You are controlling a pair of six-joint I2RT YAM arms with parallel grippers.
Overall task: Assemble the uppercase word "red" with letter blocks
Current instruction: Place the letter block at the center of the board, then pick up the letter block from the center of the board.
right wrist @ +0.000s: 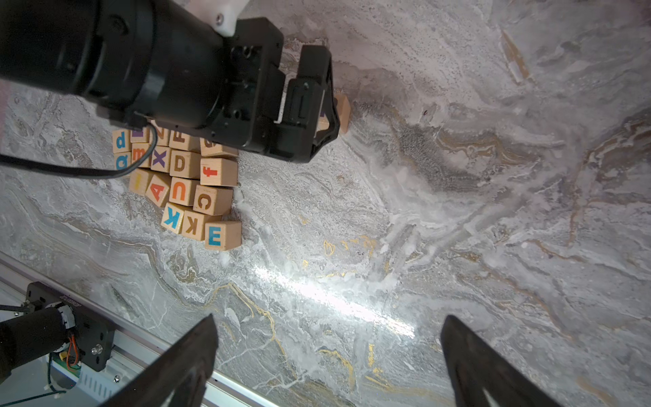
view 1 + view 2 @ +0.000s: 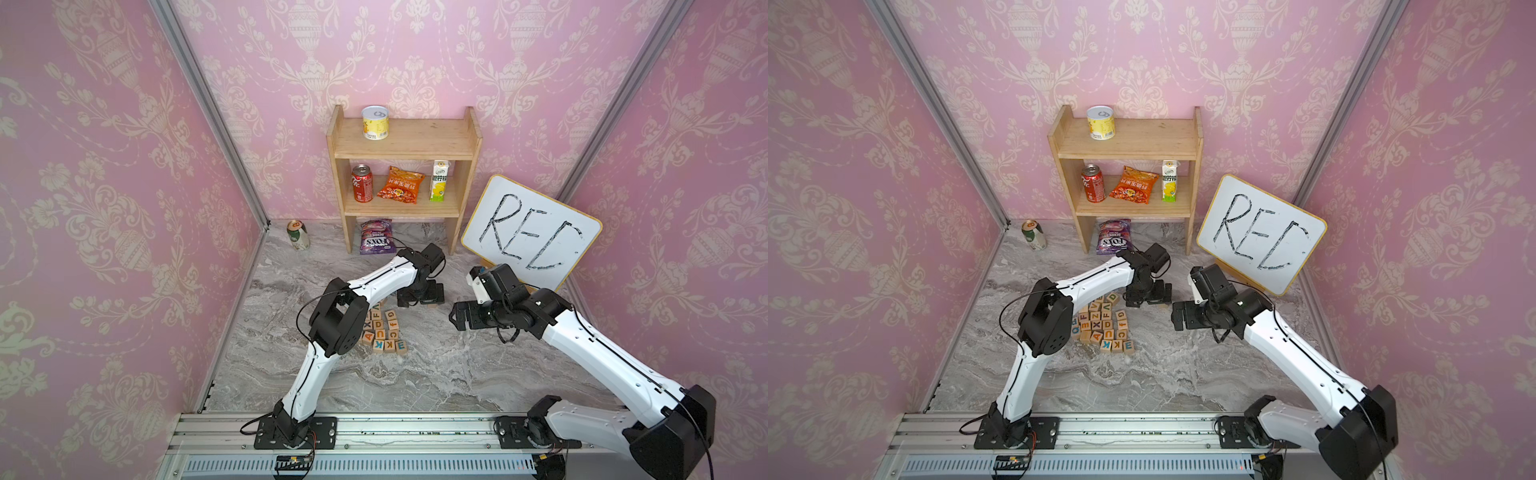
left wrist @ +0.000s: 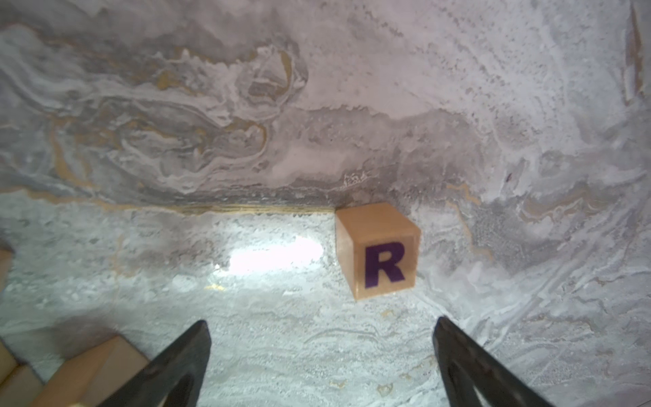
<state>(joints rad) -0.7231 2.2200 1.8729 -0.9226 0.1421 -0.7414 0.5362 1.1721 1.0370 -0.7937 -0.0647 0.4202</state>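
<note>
1. Wooden cube, pale, purple R printed on it (image 3: 378, 250), sits alone on the grey marble table (image 3: 528, 105), apart from the pile of letter blocks (image 1: 183, 183), just ahead of the left gripper (image 3: 321, 320).
2. Jaws on it and on the right gripper (image 1: 328, 317) are spread wide, empty.
3. Risk imo: cube's near one finger, so lifting off could clip and twist it.
4. R faces the wrist camera, slightly askew; it's a cube, so no long axis.

The left arm (image 2: 308, 374) and right arm (image 2: 611, 357) have white shells, black joints and thin black cables.
</note>
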